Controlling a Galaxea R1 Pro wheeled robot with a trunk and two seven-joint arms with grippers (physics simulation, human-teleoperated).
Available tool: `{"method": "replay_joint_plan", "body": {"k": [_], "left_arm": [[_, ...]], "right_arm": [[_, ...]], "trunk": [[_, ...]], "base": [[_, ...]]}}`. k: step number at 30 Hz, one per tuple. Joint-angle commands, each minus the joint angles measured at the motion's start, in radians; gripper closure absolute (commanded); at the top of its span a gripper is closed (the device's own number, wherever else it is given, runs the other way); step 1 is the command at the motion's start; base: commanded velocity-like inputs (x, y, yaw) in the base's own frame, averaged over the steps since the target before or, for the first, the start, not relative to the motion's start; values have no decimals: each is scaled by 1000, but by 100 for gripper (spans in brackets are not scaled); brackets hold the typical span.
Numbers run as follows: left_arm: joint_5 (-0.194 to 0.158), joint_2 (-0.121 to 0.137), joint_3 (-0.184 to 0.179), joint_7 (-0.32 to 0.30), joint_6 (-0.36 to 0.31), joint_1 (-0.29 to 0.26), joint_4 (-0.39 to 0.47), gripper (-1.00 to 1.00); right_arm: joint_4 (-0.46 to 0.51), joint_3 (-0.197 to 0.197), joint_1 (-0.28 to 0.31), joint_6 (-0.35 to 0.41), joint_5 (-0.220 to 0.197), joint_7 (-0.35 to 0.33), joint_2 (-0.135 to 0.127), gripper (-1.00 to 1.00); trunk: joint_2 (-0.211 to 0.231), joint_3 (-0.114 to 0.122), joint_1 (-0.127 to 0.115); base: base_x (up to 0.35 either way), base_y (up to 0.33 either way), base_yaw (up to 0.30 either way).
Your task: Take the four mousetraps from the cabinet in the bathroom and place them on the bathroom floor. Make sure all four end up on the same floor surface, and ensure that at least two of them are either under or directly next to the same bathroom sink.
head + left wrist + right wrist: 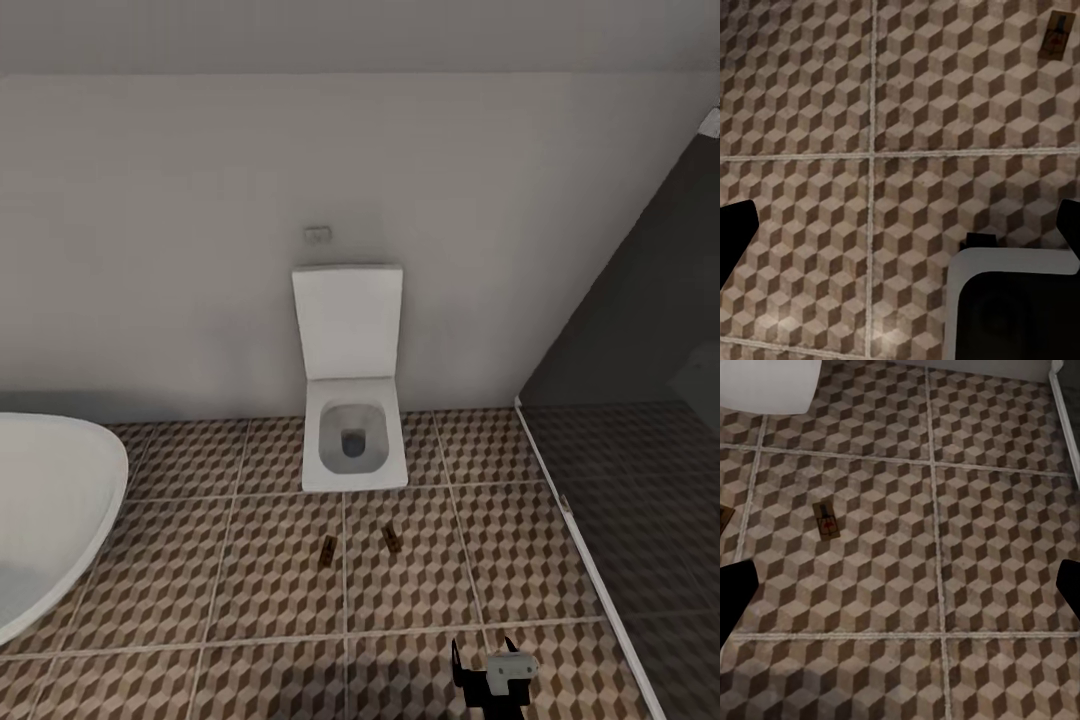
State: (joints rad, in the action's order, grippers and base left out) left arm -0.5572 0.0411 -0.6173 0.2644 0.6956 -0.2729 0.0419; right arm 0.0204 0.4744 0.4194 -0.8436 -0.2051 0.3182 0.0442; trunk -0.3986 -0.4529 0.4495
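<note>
No readable text, label or number anywhere.

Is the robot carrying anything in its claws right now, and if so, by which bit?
Nothing is held. Both wrist views show wide-apart fingertips with patterned floor between them. Two mousetraps lie on the tiles before the toilet.

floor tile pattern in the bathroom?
Bathroom floor: square tiles with a brown, beige and white 3D-cube print and pale grout lines. Shows best in the right wrist view.

Two small tan mousetraps [327, 550] [392, 540] lie flat, apart, on the cube-patterned bathroom floor [270, 600].
</note>
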Motion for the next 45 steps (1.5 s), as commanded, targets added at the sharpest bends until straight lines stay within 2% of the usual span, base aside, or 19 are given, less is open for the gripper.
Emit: {"method": "replay_joint_plan", "body": {"k": [1,11,45], "left_arm": [[-3,0,-9,7,1,0,1,-100],[-3,-9,-9,7,1,0,0,-100],[-3,-10,-9,7,1,0,-1,-100]], "right_arm": [[-1,9,1,-3,-8,3,0,-100],[-1,9,1,-3,-8,3,0,-100],[-1,9,0,16,-8,2,1,-100]], "trunk": [[-1,0,1],[-1,17,1],[-1,71,1]], "base": [[0,0,0],[0,0,0],[0,0,0]]}}
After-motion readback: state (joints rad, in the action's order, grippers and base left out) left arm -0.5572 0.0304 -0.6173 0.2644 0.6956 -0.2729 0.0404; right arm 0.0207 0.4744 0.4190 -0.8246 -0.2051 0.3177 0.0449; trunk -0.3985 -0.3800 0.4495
